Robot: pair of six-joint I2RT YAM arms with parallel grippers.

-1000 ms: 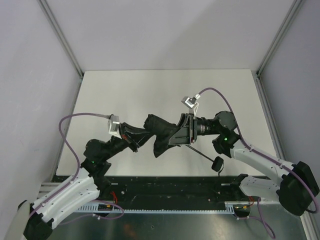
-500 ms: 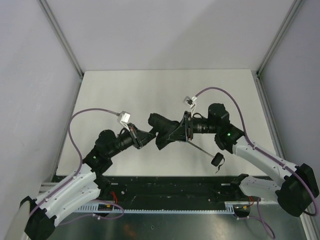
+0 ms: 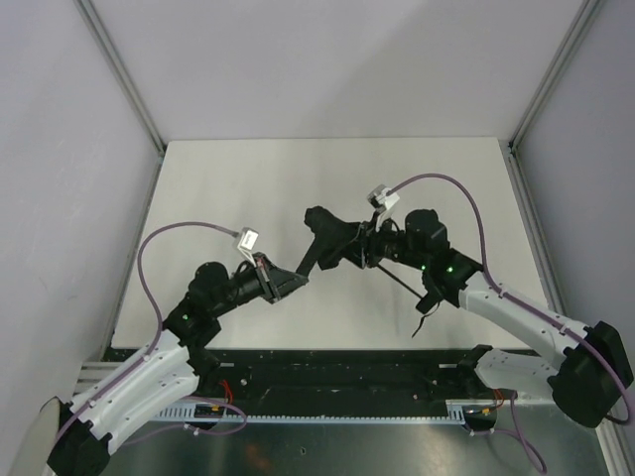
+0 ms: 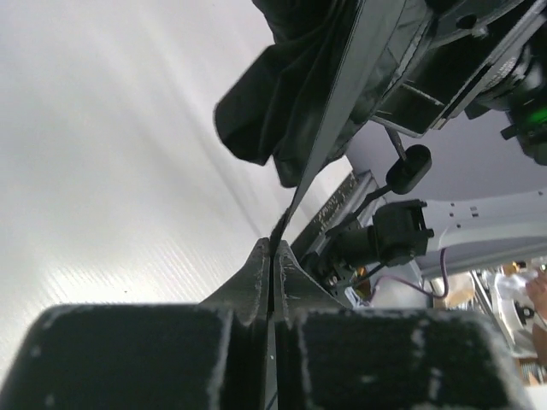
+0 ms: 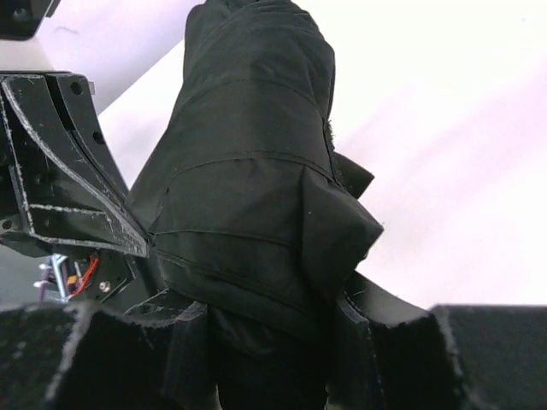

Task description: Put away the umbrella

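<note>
- Umbrella (image 3: 332,238) – black, bunched, held up above the middle of the table (image 3: 228,178), between the two arms.
- right gripper (image 3: 359,246) – fingers clamped on either side of the bundled canopy and gripping it; the wrist view shows fabric filling the gap.
- left gripper (image 3: 294,280) – fingers pressed flat together, pinching a thin edge or strip of canopy fabric that runs up to the bundle. Cannot tell whether it is a strap or a panel edge.
- shaft (image 3: 402,281) sticks out of the bundle toward the near right, with the handle (image 3: 427,309) and cord dangling off its end, unsupported.
- Risk – the left pinch is on very little fabric, so a pull would likely slip it out and the folds would loosen.
- Risk – the hanging handle and cord sit close to the right arm and could swing or snag on it if the wrist turns.
- Risk – the arms pulling apart could drag the canopy out of the right grip.
- Count – one umbrella, one shaft, one handle, two grippers, one table.
</note>
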